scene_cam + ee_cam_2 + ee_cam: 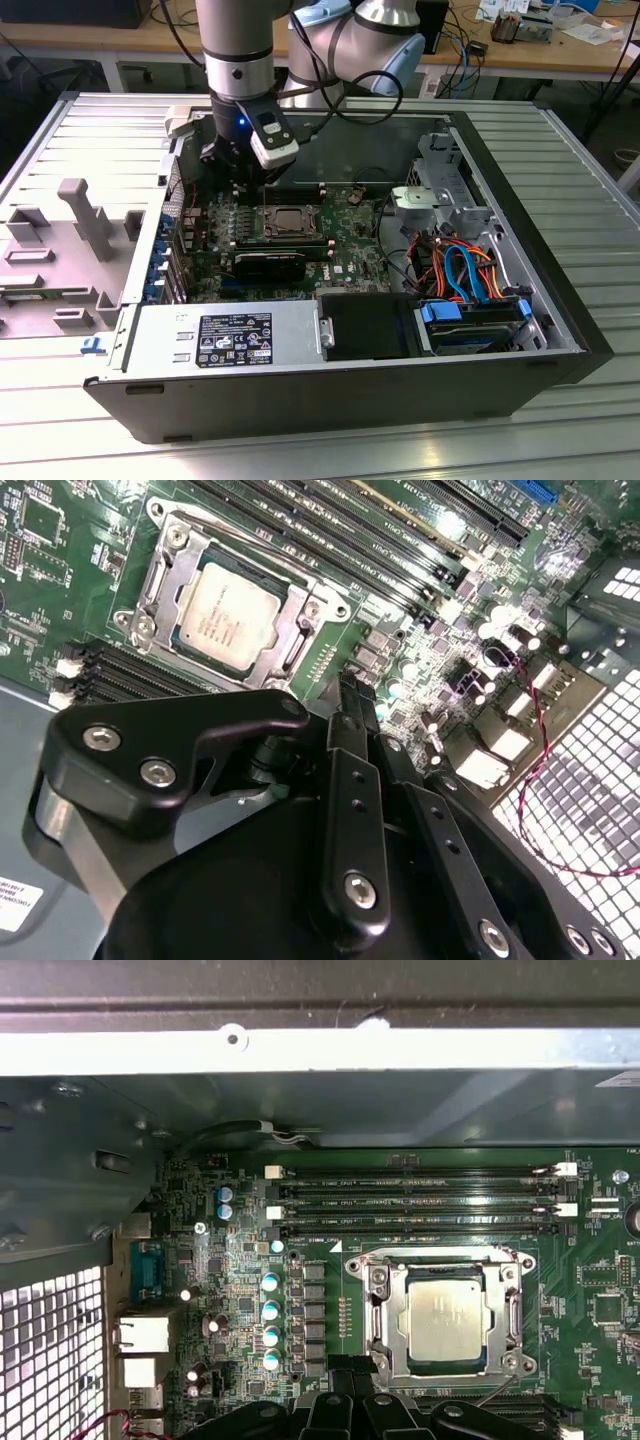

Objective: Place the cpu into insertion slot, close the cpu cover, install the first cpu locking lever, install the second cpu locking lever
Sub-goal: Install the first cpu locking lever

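1. Tool hangs above the green motherboard, just beside the insertion slot; fingers pressed together, holding nothing.
2. CPU sits in slot, CPU cover shut round it.

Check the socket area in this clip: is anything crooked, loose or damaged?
Nothing stands out. The cpu sits flat and square in the insertion slot, with the cpu cover lying down around it. The gripper hovers beside the socket, off the chip. The memory slots look parallel and undamaged.
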You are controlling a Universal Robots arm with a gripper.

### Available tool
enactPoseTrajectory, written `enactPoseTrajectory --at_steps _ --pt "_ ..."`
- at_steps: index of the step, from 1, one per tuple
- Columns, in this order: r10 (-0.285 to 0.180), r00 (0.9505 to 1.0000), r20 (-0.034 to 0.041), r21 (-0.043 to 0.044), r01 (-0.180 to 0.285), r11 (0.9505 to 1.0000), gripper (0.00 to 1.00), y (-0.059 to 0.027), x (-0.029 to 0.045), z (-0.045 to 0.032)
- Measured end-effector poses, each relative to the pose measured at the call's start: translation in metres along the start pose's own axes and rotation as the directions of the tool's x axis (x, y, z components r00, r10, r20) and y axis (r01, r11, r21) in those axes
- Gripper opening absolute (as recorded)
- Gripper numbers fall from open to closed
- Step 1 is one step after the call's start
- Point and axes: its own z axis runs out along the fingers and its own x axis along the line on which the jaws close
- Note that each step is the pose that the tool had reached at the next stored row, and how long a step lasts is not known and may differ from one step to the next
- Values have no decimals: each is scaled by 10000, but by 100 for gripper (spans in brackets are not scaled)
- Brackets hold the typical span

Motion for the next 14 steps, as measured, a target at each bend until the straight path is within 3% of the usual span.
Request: enactPoseTrajectory --at_steps 7,14 --pt "0 10000 0 0 0 10000 11 50 12 -37" --pt "1 10000 -1 -35 -1 10000 11 161 25 -41"
